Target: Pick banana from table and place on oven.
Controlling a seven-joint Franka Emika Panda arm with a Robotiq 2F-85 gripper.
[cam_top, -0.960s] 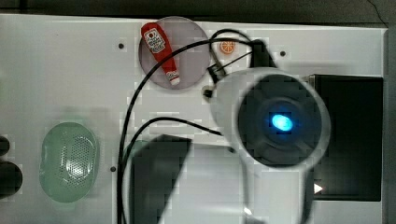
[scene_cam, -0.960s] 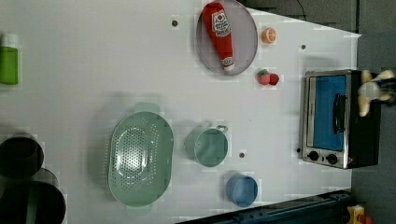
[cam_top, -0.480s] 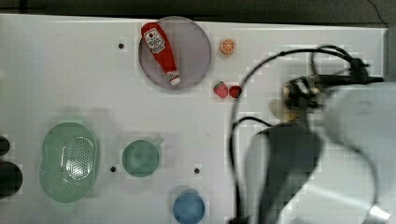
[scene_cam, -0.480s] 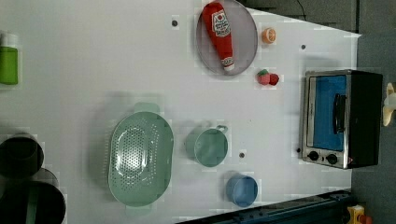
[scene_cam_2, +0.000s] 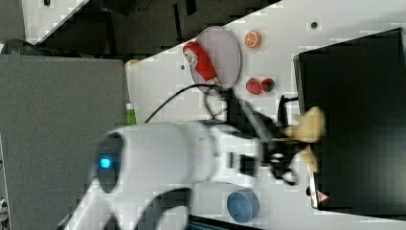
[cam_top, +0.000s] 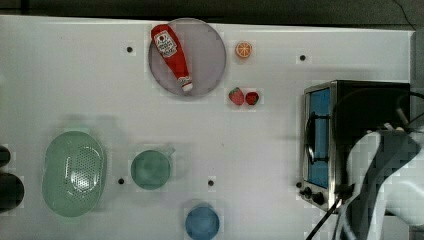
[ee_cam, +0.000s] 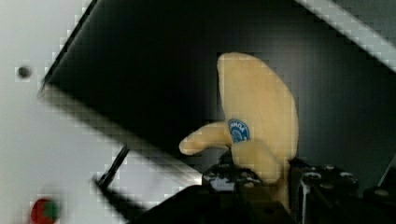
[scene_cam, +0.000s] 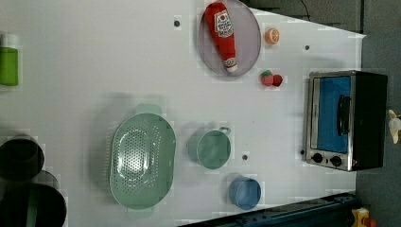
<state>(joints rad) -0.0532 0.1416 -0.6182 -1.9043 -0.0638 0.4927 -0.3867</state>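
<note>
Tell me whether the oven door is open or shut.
Shut: the oven's blue glass door sits flush in its silver frame in the left view.

One banana (ee_cam: 259, 126) is counted. One oven (cam_top: 350, 140) with two knobs (scene_cam: 326, 160). One ketchup bottle (cam_top: 171, 55), on one plate (cam_top: 207, 55). One orange slice (cam_top: 243, 49). Two strawberries (cam_top: 243, 96). One green colander (cam_top: 73, 172), one green cup (cam_top: 150, 169), one blue cup (cam_top: 202, 223). Two dark round containers (scene_cam: 26, 184). One green bottle (scene_cam: 8, 64). Four small dark holes are counted in the tabletop (cam_top: 70, 75).
</note>
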